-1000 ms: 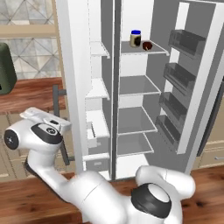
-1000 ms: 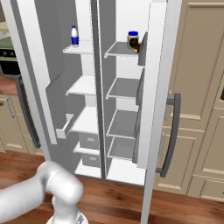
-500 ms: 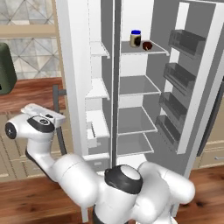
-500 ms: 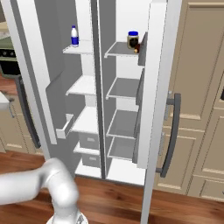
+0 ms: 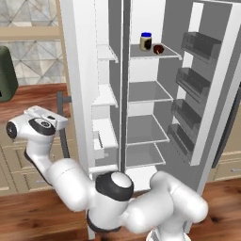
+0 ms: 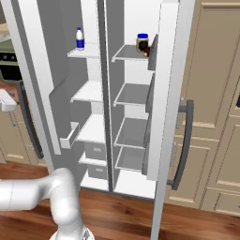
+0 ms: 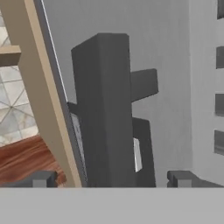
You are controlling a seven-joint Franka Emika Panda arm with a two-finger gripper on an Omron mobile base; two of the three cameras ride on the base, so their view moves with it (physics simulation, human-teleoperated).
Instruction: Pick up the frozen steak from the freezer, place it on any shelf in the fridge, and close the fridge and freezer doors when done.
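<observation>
The steak [image 5: 158,49] is a dark brown lump on the top shelf of the fridge side, beside a jar [image 5: 146,41]; in the right base view the steak [image 6: 147,51] peeks out from behind the fridge door [image 6: 168,93]. Both doors stand open. The freezer door [image 5: 77,70] swings out to the left, with its dark handle [image 5: 61,123] on the outer face. My gripper [image 7: 111,179] is open at that handle [image 7: 107,113], one fingertip on each side of the bar. From the left base, the hand [image 5: 43,121] sits just left of the handle.
A blue-capped bottle [image 6: 80,38] stands on the freezer's top shelf. The fridge door [image 5: 207,94] carries several door bins. A wooden counter [image 5: 28,96] and tiled wall lie left of the freezer door. Tall cabinets [image 6: 215,93] flank the right side.
The arm has swung further left and its elbow has come forward. The hand has risen slightly and closed in on the freezer door handle. Doors and shelf items have not moved.
</observation>
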